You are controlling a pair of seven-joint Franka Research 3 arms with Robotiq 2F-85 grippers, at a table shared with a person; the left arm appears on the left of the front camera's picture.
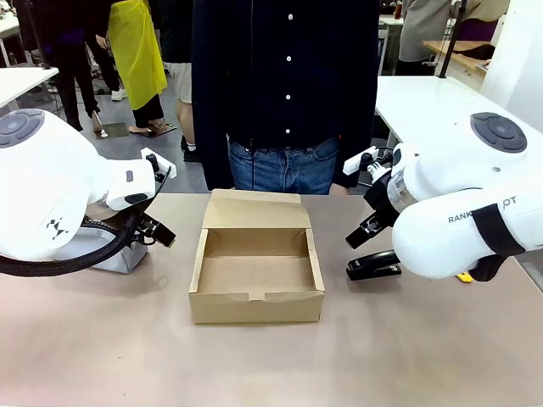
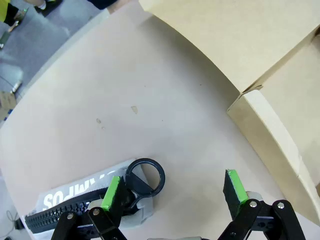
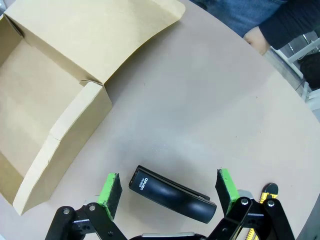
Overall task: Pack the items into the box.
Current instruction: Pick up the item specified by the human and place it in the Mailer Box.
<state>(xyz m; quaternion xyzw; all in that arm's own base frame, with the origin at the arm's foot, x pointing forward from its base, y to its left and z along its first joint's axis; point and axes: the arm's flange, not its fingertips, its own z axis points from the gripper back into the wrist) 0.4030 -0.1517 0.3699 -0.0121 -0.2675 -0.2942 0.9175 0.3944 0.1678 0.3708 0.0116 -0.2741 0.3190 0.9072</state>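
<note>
While the box point(image 1: 254, 307) stands open on the table point(image 1: 102, 356), the right fingers point(image 3: 111, 192) hang spread wide above the black stapler point(image 3: 172, 197) lying to its right (the yellow knife point(image 3: 269, 189) just beside it), and the left fingers point(image 2: 234, 187) gape near the grey pouch point(image 2: 65, 192).

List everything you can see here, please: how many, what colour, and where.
box: one, brown, open and empty, mid-table.
stapler: one, black, on the table right of the box.
knife: one, yellow with a black tip, on the table just beyond the stapler, away from the box.
pouch: one, light grey with a black zip, on the table left of the box.
table: one, beige.
person: one, dark shirt and blue jeans, standing at the far side.
left gripper: one, black with green pads, open, beside the pouch.
right gripper: one, black with green pads, open, over the stapler.
</note>
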